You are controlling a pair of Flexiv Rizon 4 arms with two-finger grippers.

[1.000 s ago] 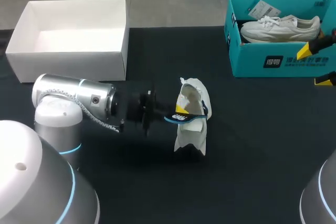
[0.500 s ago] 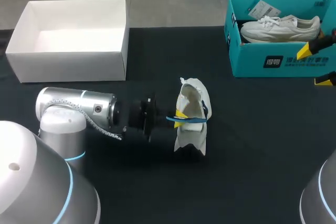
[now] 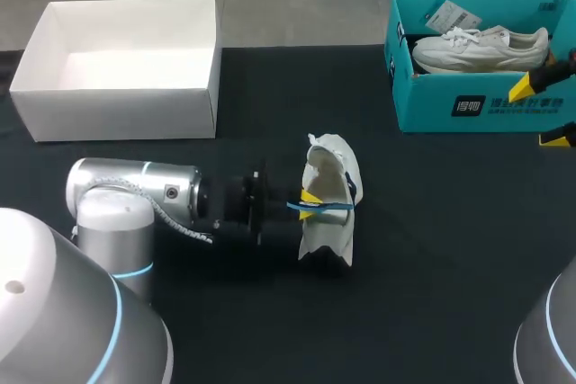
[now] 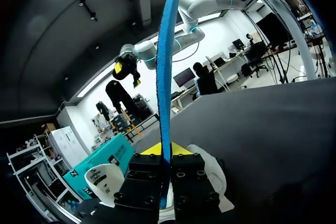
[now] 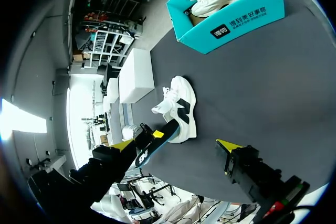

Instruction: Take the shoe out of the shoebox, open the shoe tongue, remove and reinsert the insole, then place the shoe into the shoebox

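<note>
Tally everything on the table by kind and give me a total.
White lace-up sneakers: 2 (one loose, one boxed)
Open cardboard boxes: 2 (white box, teal shoebox)
Thin blue insole: 1
Total: 5

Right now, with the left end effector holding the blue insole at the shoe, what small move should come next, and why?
Probably ease the left end effector toward the shoe, feeding the insole into its opening. The insole is clamped on edge in that end effector, one end at the shoe's mouth, most of it outside. Going in or coming out cannot be told.
</note>
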